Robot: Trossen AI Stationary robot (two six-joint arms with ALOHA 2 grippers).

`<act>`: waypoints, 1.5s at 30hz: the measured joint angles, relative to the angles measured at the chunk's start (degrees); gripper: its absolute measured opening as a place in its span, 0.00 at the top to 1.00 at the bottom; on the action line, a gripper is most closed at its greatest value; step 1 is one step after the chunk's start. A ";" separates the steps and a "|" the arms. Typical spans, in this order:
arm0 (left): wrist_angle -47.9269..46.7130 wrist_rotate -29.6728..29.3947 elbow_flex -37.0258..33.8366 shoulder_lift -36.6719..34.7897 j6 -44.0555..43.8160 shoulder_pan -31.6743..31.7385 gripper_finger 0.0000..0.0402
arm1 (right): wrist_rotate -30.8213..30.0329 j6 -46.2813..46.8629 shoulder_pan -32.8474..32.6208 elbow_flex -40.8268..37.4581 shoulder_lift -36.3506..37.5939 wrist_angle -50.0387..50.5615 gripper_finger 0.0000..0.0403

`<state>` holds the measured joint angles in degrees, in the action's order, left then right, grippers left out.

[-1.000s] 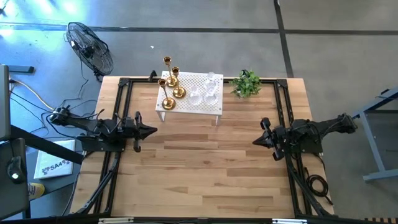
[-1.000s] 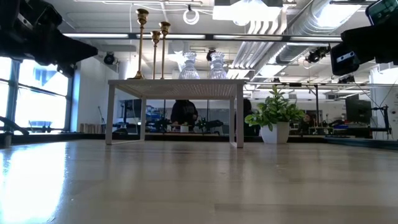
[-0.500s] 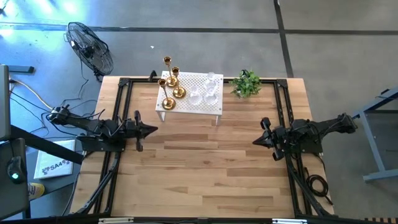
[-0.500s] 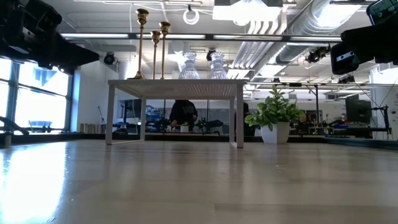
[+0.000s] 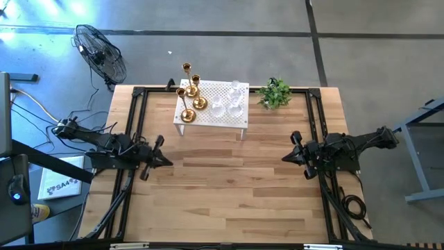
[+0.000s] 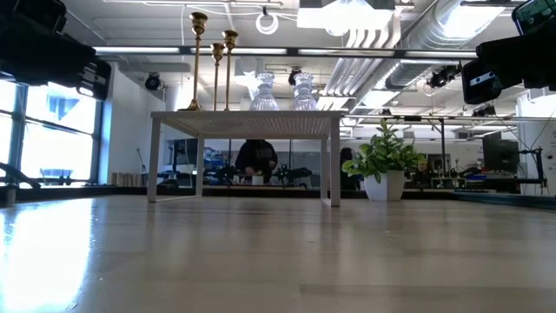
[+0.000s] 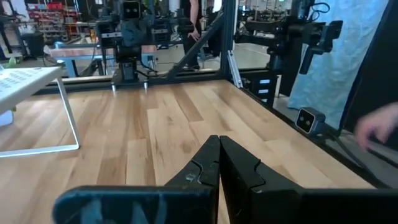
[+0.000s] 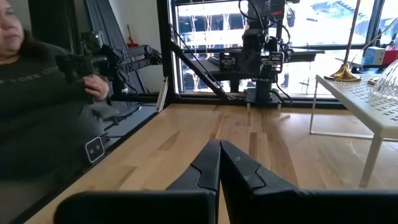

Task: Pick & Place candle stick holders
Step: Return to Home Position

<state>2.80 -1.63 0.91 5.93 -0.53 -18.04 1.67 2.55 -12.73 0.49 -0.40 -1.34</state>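
Left gripper (image 5: 166, 162) hung over the left side of the table (image 5: 229, 191), fingers pressed together on nothing, tips pointing toward the middle. Right gripper (image 5: 285, 158) sat opposite over the right side, likewise closed and empty. Both were well apart from the shelf (image 5: 211, 94) at the far edge. Three gold candle stick holders (image 5: 200, 103) stood upright on the shelf's left part, near one another in a rough line. Clear glass holders (image 5: 236, 89) stood on its right part. From above their outlines merged with the white perforated top, so the count was uncertain; the low view showed two side by side. In the low view only dark arm sections appeared at the upper corners, cut off by the frame, with neither gripper's tips visible. Left wrist view caught just a corner of the shelf. Right wrist view showed one whole gold base, part of a second and part of one glass holder, the glass cut off at the border. Potted plant (image 5: 275, 92) stood just beside the shelf. Person (image 8: 37, 106) was beyond the table; a blurred hand (image 7: 379, 124) showed at the frame edge of the left wrist view.
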 joint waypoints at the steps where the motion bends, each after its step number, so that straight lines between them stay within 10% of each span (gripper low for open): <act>1: -0.01 0.02 0.00 0.00 -0.43 0.00 1.00 | 0.00 0.00 0.00 0.00 0.00 0.00 1.00; 45: 0.03 -0.48 0.04 -0.01 -1.25 0.00 1.00 | 0.02 0.00 0.00 0.00 0.00 0.00 1.00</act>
<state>2.83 -2.11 0.95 5.93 -1.78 -18.04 1.69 2.55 -12.73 0.49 -0.40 -1.34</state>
